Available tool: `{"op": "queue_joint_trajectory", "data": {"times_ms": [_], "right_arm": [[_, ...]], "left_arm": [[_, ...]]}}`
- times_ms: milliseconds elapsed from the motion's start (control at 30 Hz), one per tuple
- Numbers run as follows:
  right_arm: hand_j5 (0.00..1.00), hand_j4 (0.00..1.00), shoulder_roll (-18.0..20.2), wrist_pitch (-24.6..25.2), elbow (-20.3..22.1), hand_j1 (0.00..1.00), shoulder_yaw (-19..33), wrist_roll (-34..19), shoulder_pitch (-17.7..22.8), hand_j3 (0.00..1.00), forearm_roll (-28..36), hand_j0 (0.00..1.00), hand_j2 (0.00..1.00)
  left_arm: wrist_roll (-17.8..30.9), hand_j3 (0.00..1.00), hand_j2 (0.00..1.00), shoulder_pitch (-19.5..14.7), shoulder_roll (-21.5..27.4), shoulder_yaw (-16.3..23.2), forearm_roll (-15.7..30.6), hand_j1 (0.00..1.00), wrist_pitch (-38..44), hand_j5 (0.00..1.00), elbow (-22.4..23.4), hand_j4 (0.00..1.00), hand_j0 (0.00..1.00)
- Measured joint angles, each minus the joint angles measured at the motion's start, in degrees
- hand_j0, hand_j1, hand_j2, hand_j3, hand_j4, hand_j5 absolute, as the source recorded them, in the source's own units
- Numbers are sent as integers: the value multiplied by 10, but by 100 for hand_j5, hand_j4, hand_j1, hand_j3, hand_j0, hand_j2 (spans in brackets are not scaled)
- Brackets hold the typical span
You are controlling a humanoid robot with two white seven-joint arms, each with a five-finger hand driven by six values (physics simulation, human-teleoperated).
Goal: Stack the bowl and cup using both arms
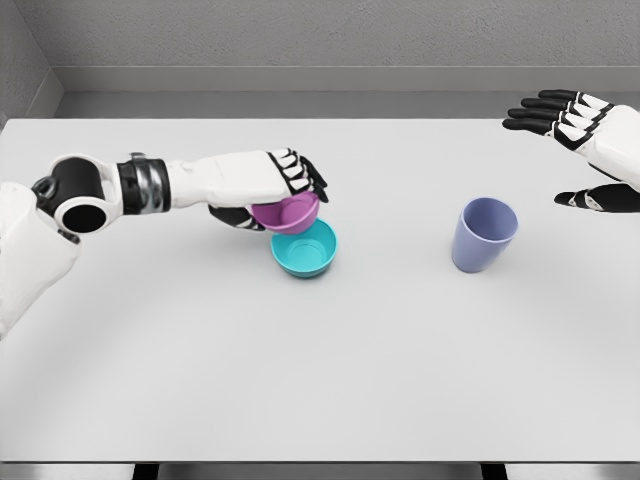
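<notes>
The left hand point(262, 188) reaches in from the left over the white table point(300, 380), its fingers point(300, 172) curled over the rim of a purple bowl point(288, 213) and its thumb under the bowl's near side, so the bowl is gripped and tilted. The purple bowl sits directly above and partly over the back rim of a teal bowl point(305, 250), which stands upright on the table; whether the two touch cannot be told. Well to the right stands a lavender cup point(483, 235), upright and alone. Beyond it, at the right edge, the right hand point(585, 150) hovers with fingers spread wide, holding nothing, apart from the cup.
</notes>
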State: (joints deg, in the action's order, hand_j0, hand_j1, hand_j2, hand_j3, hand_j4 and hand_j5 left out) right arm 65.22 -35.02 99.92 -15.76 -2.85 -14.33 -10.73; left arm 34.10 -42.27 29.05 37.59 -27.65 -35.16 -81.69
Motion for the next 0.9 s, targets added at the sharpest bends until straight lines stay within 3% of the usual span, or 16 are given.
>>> {"op": "queue_joint_trajectory", "data": {"times_ms": [200,533,567,667,900], "right_arm": [[100,100,0,0,0,100,0,0,0,100,0,100,100],[100,100,0,0,0,100,0,0,0,100,0,100,100],[100,100,0,0,0,100,0,0,0,100,0,100,100],[100,100,0,0,0,100,0,0,0,100,0,100,100],[100,100,0,0,0,100,0,0,0,100,0,100,100]], "left_arm": [[0,47,47,1,-21,34,-23,47,-1,47,-1,47,47],[0,55,55,4,-21,53,-28,55,1,55,0,55,55],[1,59,59,3,-20,55,-30,59,0,59,0,59,59],[2,98,98,3,-18,57,-27,98,1,98,0,98,98],[3,100,100,1,-8,58,-28,100,0,100,0,100,100]]}}
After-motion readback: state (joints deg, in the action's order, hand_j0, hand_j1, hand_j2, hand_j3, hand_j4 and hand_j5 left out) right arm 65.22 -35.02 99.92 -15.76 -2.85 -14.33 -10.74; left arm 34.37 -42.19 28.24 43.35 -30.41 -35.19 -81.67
